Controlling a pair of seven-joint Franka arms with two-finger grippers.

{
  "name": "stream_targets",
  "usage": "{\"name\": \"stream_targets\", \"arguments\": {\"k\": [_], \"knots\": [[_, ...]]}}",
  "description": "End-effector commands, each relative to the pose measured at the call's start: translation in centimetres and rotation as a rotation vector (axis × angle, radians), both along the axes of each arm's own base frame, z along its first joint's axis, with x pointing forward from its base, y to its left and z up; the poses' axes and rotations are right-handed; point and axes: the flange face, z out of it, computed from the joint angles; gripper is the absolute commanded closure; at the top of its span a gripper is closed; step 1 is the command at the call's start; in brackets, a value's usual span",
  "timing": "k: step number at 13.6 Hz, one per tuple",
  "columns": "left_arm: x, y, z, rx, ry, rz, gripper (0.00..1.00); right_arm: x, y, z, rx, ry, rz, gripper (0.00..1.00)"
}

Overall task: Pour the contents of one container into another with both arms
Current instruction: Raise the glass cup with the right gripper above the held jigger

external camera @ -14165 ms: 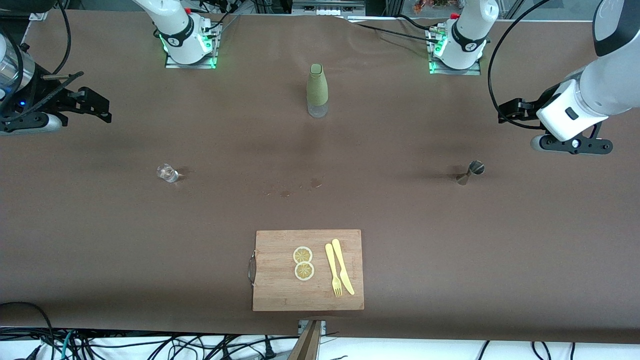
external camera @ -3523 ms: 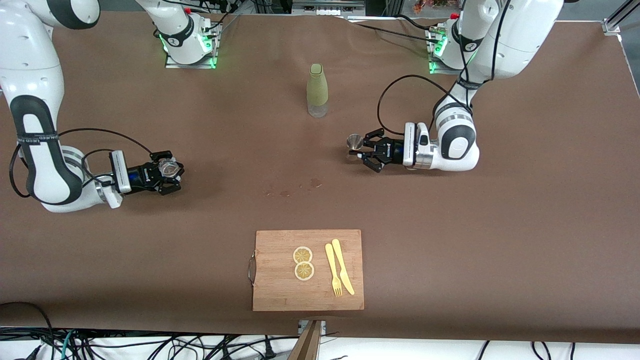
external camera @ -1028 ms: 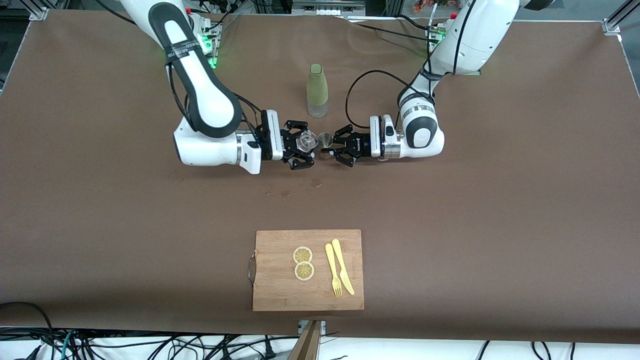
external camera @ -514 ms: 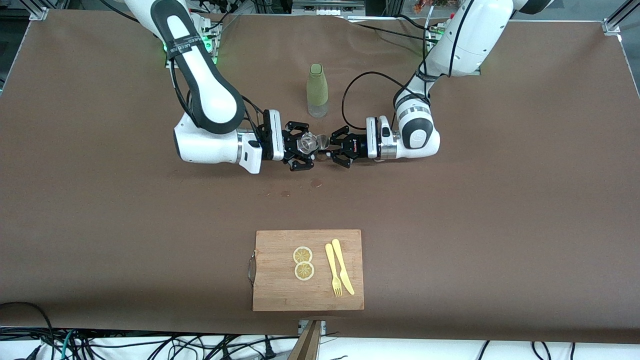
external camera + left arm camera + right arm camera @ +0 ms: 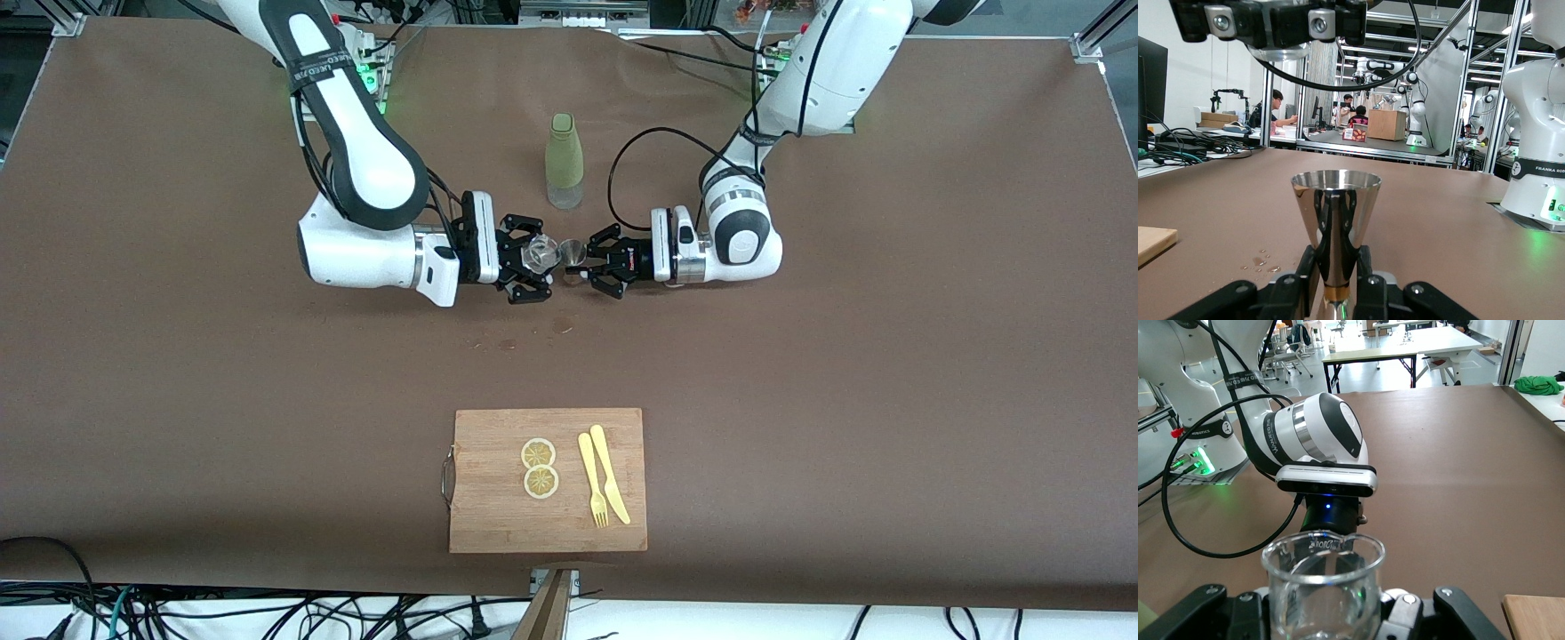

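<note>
Right pincer (image 5: 539, 258), forearm level at frame centre, is clamped on the tilted glass (image 5: 536, 256). Left pincer (image 5: 589, 260), forearm level, grips the upright jigger (image 5: 576, 252) at its waist. Glass contents indiscernible.

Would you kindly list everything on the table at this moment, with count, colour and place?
glass tumbler: one, clear, held in the right claw, beside the jigger, above the table's middle
jigger: one, silvery steel, upright in the left claw
bottle: one, green sleeve, standing farther from the front camera than both claws
cutting board: one, light wood, metal handle, near the front edge
lemon slices: two, yellow, on the board
fork and knife: one each, pale yellow, side by side on the board
wet spots: a few, dark, on the brown table
right claw: black, shut on the tumbler
left claw: black, shut on the jigger
</note>
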Motion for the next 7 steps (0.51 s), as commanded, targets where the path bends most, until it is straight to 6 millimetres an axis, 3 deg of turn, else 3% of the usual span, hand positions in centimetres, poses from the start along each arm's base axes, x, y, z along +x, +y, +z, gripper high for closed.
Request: {"name": "stream_targets", "arguments": {"k": [1,7], "knots": [[0.16,-0.57,-0.11,0.001,-0.061,0.019,1.00,-1.28,-0.46,0.81,-0.029,0.007,-0.011,1.00],[0.14,-0.55,-0.19,0.001,-0.059,0.020,1.00,-2.06,0.39,0.48,-0.066,0.016,-0.020,1.00]]}}
